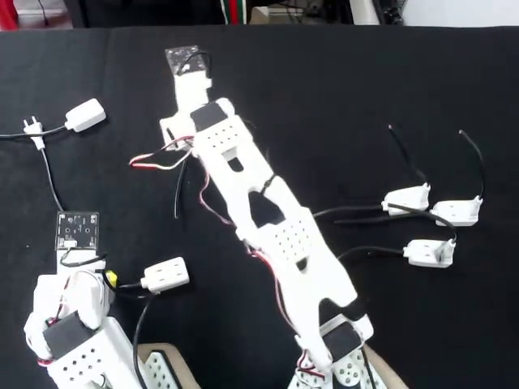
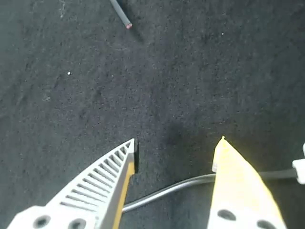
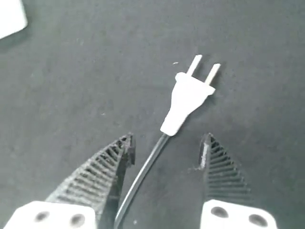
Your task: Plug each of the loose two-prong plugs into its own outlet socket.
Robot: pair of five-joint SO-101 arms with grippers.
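Dark ribbed fingers of the right gripper (image 3: 167,138) are being held apart astride the cord (image 3: 143,176) of a white two-prong plug (image 3: 188,98) lying just beyond them; nothing is being gripped by the spread left gripper (image 2: 177,140). A second white plug (image 1: 33,127) is lying unplugged near a white outlet block (image 1: 85,115), so plugging is judged barely begun. Everything is being carried by a black cloth table (image 1: 340,89), clutter (image 1: 276,12) behind.

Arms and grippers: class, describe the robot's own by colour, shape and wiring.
Both arms are white perforated shells with black motor blocks and exposed wires. The left gripper has one white ribbed finger, one yellow; the right gripper two dark ribbed ones.
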